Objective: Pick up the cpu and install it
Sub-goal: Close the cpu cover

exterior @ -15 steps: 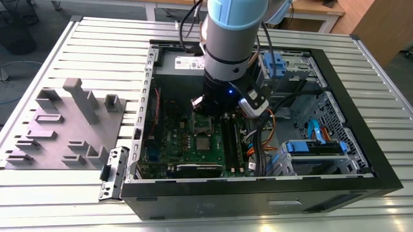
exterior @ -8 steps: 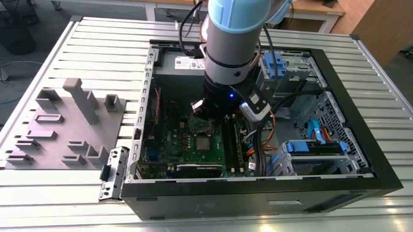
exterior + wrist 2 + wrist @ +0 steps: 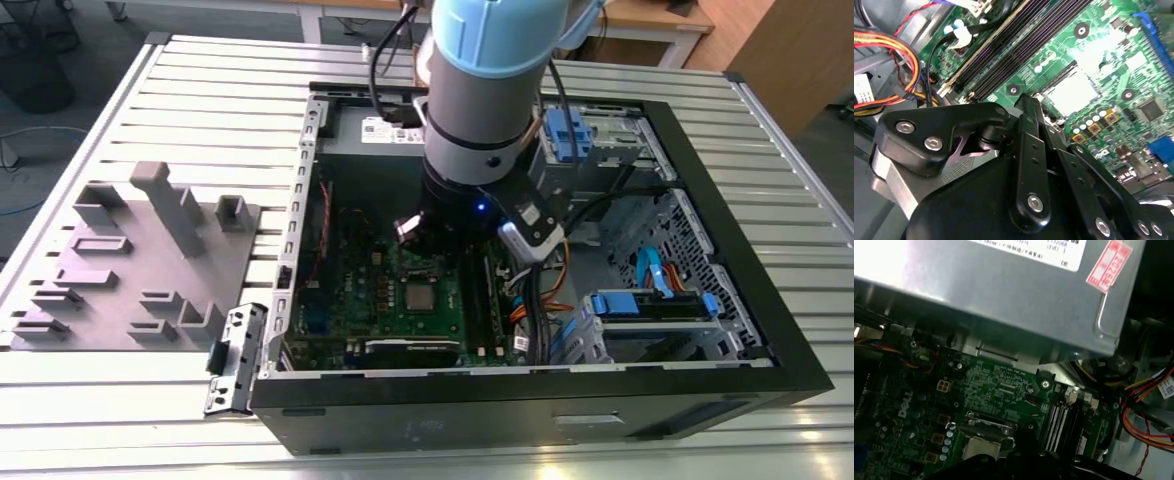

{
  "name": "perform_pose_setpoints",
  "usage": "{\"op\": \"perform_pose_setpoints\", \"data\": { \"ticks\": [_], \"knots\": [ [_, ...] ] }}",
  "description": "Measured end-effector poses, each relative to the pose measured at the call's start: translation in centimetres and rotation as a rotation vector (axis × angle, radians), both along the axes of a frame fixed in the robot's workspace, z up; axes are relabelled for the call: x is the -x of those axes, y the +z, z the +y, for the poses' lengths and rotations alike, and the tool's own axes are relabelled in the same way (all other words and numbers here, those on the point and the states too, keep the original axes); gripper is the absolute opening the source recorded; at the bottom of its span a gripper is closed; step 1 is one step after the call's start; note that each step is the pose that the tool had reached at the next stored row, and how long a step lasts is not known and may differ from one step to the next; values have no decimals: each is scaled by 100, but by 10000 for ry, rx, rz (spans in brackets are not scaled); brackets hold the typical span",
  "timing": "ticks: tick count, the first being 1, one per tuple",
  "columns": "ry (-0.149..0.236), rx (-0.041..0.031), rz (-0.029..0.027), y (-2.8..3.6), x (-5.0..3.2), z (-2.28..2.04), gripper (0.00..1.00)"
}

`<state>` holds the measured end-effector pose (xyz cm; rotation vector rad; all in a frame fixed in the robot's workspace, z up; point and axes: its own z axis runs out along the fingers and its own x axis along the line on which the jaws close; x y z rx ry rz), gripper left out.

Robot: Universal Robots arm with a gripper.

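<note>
The small, flat, square, silvery-grey metal-topped cpu (image 3: 1072, 90) lay on the green motherboard (image 3: 1114, 50), seemingly light, stiff, slippery and fragile underneath, best gripped by opposite edges, while the black end effector (image 3: 1026, 105) hung near it, its fingers closed.

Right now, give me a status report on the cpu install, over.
Pincer above motherboard, close to socket. Cpu lying in socket, not in pincer. Nothing between them.

Open room above cpu (image 3: 422, 296); power supply (image 3: 367, 128) walls one side, cables (image 3: 567, 265) crowd exterior view's right.
</note>
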<state>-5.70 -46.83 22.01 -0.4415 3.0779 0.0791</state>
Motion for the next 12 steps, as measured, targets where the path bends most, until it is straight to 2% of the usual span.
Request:
{"op": "perform_pose_setpoints", "data": {
  "ticks": [8,12],
  "knots": [
    [0,-1,1,2,-2,-137,11],
    [0,-2,0,2,-13,-189,11]
  ]
}}
